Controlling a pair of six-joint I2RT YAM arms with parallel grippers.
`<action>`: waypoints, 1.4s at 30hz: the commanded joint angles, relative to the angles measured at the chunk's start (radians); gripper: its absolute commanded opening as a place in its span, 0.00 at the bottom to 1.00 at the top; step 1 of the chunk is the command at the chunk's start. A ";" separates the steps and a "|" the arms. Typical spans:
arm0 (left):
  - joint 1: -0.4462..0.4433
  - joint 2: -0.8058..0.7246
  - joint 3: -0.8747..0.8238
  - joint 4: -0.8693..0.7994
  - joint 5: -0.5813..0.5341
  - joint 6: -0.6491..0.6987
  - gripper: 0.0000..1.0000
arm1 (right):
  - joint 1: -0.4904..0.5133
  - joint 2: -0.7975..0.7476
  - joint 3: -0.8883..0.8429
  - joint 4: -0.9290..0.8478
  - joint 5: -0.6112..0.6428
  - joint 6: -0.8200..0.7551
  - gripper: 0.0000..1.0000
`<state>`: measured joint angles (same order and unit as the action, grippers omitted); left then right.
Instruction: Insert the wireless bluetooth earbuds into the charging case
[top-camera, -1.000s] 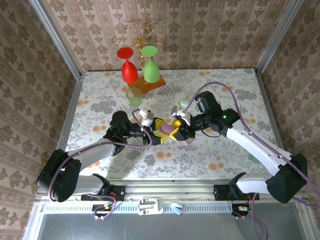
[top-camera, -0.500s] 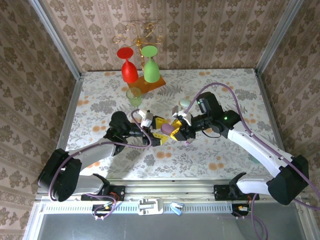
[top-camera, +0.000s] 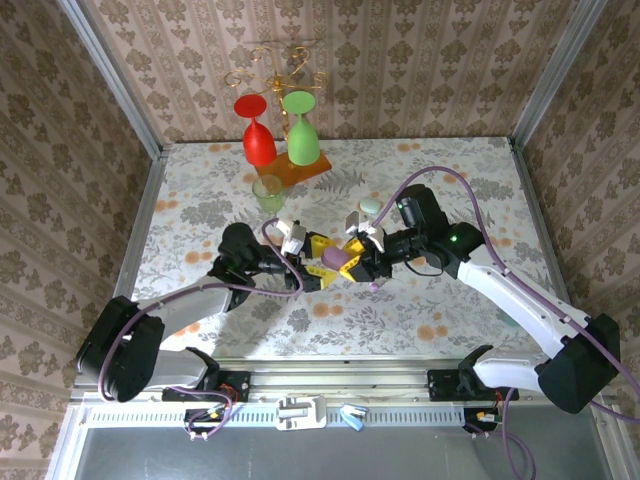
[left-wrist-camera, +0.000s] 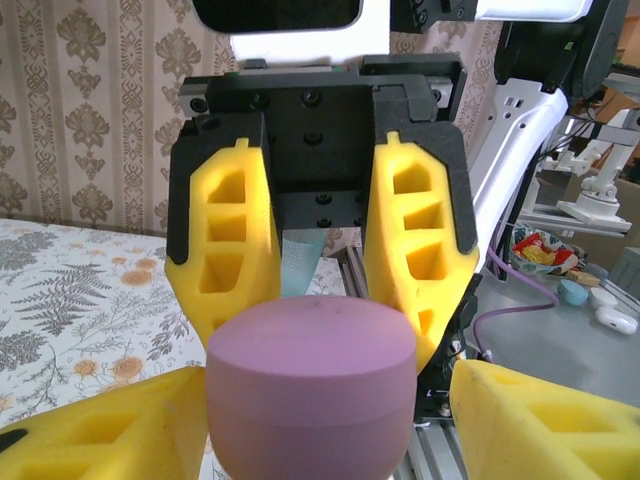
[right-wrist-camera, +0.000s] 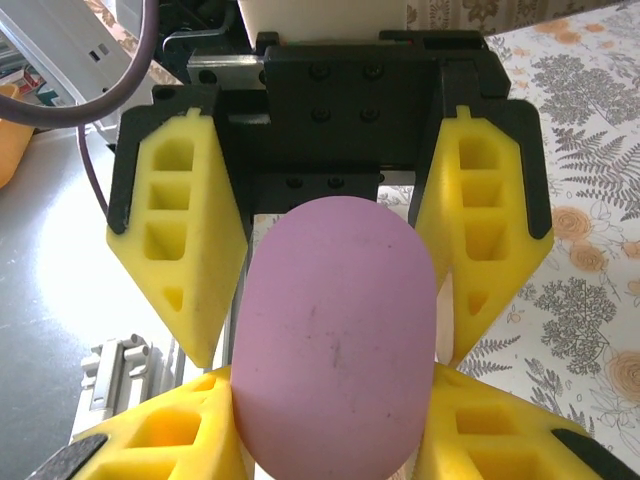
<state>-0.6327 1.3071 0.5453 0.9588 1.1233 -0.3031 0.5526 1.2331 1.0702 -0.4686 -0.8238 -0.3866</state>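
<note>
- Under everything lies the table (top-camera: 200, 200), the biggest thing. It has a cloth with flowers and leaves on it.
- Next in size are the left arm (top-camera: 190, 300) and the right arm (top-camera: 510, 290). They are fixed at the near edge. Their tips meet nose to nose in the middle of the table.
- At the back of the table stands a thin gold rack (top-camera: 280, 58) on an orange base (top-camera: 300, 168). A red glass (top-camera: 258, 140) and a green glass (top-camera: 301, 135) hang from the rack side by side, both upside down.
- Then the left gripper (top-camera: 320, 262). Its yellow foam jaws stand loose on both sides of the case. The left wrist view shows a gap between the case and one jaw, so it is not squeezing.
- The right gripper (top-camera: 349, 258) faces it from the other end. Its jaws are clenched on the case and press on both of its sides.
- A little green cup (top-camera: 268, 192) sits on the cloth just in front of the orange base.
- The case (top-camera: 335, 257) is a purple oval. It is up in the air between the two grippers, in the middle of the table. Its lid looks shut.
- A mint case (top-camera: 370, 206) lies on the cloth just behind the right gripper.
</note>
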 joint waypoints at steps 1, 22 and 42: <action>0.007 0.011 0.002 0.015 0.027 0.005 0.63 | -0.006 -0.019 -0.004 0.026 -0.034 0.019 0.19; 0.008 0.012 0.010 0.031 0.042 -0.008 0.50 | -0.008 0.019 0.026 -0.058 -0.019 -0.034 0.19; 0.008 0.032 0.007 0.052 0.060 -0.024 0.49 | -0.008 -0.005 -0.005 0.028 -0.020 0.017 0.19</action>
<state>-0.6250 1.3296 0.5453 0.9813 1.1492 -0.3183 0.5480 1.2461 1.0706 -0.4877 -0.8360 -0.3859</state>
